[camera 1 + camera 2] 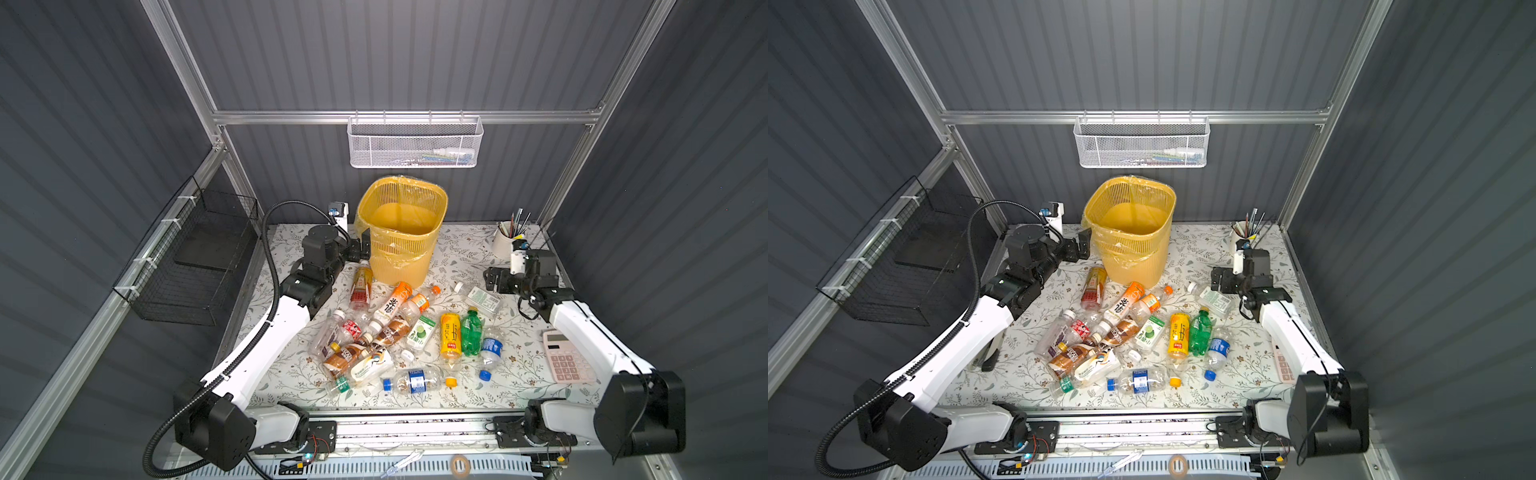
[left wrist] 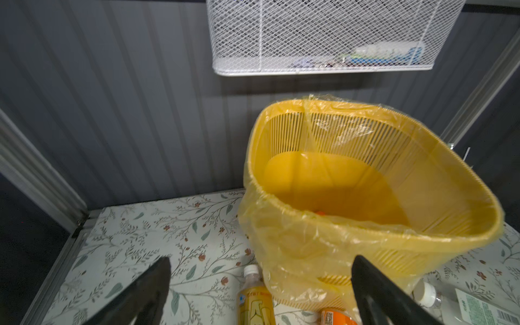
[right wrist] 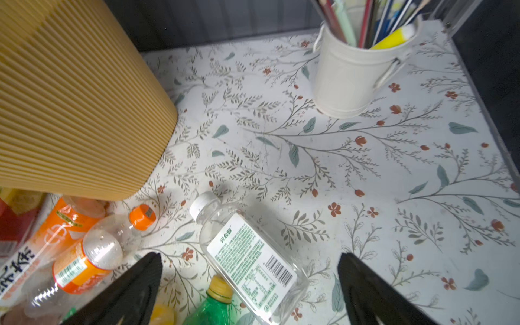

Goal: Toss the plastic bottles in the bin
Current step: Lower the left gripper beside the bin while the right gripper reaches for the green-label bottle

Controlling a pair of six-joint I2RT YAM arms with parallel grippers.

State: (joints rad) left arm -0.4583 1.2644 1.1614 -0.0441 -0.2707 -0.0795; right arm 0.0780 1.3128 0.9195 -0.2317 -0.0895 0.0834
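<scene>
bin [image 1: 403, 257] stands mid back edge of table [image 1: 469, 249] | plastic bottles [image 1: 390, 332] lie heaped mid-table before bin | cup of pens [image 1: 505, 245] at back right corner | calculator [image 1: 567, 361] by right edge | mesh basket [image 1: 411, 145] hangs on back wall above bin | wire basket [image 1: 195, 266] hangs beyond left edge

Bin [image 1: 401, 259]: yellow, slatted walls. Table cover [image 1: 465, 253]: white — printed with green leaves and red flowers. Calculator [image 1: 567, 362]: pink. Cup [image 3: 346, 78]: white.
</scene>
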